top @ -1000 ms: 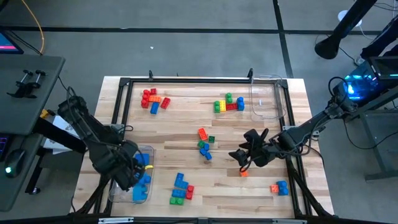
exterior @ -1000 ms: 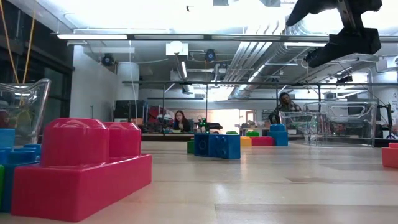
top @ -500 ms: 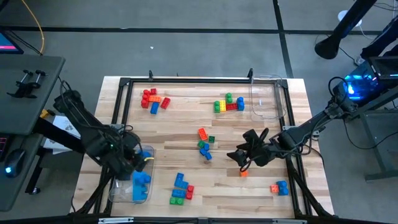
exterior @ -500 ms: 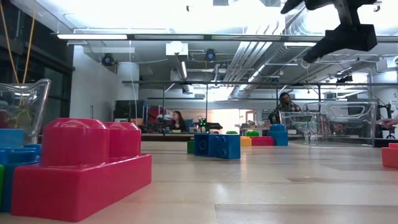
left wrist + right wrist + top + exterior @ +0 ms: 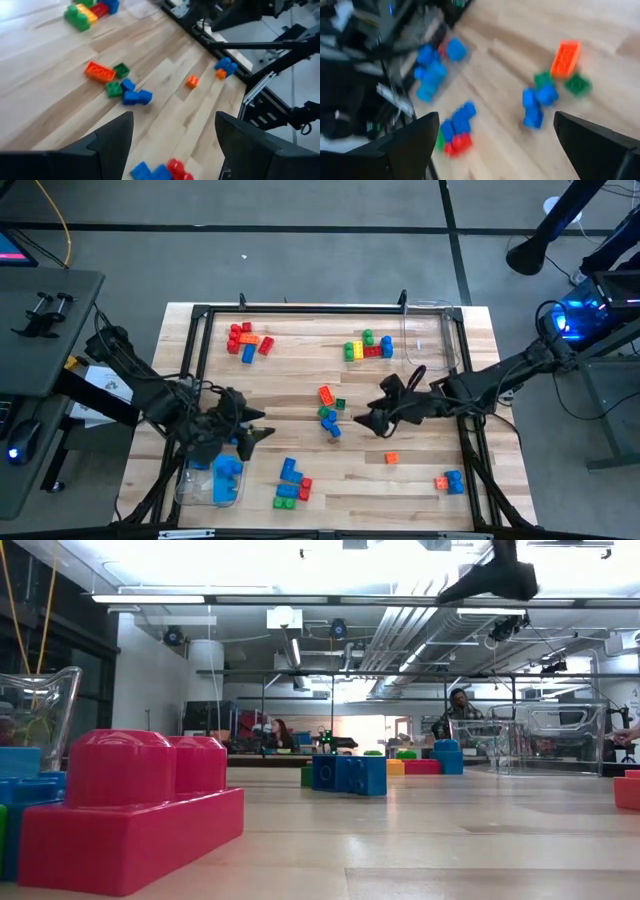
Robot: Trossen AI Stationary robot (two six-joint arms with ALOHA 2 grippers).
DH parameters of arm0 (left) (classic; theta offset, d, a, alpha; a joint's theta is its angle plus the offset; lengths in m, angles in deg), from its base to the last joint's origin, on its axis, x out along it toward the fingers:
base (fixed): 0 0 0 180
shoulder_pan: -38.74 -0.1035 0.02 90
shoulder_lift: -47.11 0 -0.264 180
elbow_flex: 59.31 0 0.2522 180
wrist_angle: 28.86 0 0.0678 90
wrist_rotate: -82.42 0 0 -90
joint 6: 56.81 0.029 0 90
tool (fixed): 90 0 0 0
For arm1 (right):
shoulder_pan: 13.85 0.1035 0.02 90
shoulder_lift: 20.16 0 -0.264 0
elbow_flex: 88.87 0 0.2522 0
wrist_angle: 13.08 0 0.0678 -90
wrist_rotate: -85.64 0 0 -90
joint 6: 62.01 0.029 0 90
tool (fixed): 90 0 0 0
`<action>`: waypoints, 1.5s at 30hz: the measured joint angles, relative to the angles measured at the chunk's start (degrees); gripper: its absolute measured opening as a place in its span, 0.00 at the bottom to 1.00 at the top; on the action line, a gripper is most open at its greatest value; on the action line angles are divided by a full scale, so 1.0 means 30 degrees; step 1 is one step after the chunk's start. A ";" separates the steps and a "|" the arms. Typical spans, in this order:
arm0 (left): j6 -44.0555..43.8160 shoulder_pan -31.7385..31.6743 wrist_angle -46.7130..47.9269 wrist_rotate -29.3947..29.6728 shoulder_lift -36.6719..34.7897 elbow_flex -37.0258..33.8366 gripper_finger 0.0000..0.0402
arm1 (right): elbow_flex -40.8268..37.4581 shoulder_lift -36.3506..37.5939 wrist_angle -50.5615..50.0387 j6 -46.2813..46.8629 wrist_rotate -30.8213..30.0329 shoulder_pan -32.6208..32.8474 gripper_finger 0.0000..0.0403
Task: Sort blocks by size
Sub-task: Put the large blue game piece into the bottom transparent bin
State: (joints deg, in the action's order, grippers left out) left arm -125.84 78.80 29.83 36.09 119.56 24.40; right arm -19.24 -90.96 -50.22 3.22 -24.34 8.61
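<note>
Studded blocks lie on the wooden table in loose groups: a red, orange and blue group (image 5: 247, 340) at the far left, a green, yellow, red and blue group (image 5: 368, 348) at the far right, a middle group (image 5: 329, 412), and a near group (image 5: 291, 483). One small orange block (image 5: 391, 457) lies alone. My left gripper (image 5: 258, 427) is open and empty above the table, just right of the near-left tub (image 5: 214, 470). My right gripper (image 5: 374, 404) is open and empty, just right of the middle group (image 5: 545, 85). That group also shows in the left wrist view (image 5: 117, 82).
The near-left clear tub holds several blue blocks (image 5: 228, 471). A second clear tub (image 5: 428, 340) stands at the far right. An orange and blue pair (image 5: 449, 480) lies near the right corner. A black frame (image 5: 300, 308) borders the table. People sit in the room beyond (image 5: 283, 733).
My left gripper has come up out of the near-left tub and swung toward the table's right, now over bare wood beside it. My right gripper has moved from above the lone orange block toward the far left, up to the middle group. The blocks have stayed put.
</note>
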 joint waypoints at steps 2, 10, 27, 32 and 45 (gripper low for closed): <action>0.1098 -0.0448 -0.1233 -0.0466 0.0268 0.0000 0.66 | 0.0142 0.0004 -0.1923 0.1381 0.0863 0.0600 0.97; 0.6040 -0.2973 -0.7439 -0.4769 0.2220 0.0000 0.66 | -0.0460 -0.1299 -0.9056 1.1180 0.8065 0.6260 0.97; 0.8094 -0.5014 -1.0835 -0.9437 0.4049 -0.0015 0.66 | -0.1738 -0.4628 -1.0960 1.8624 1.4164 0.9782 0.96; 0.8094 -0.4979 -1.0782 -0.9409 0.4057 -0.0015 0.66 | -0.1731 -0.5470 -1.0607 1.8098 1.4223 0.9611 0.88; 0.8074 -0.4972 -1.0895 -0.9387 0.4035 -0.0015 0.66 | -0.1724 -0.5788 -1.0455 1.7231 1.4152 0.9509 0.41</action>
State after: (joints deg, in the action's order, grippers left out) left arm -101.62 63.89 -2.86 7.93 131.66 24.36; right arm -24.42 -108.32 -81.59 54.91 18.12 37.13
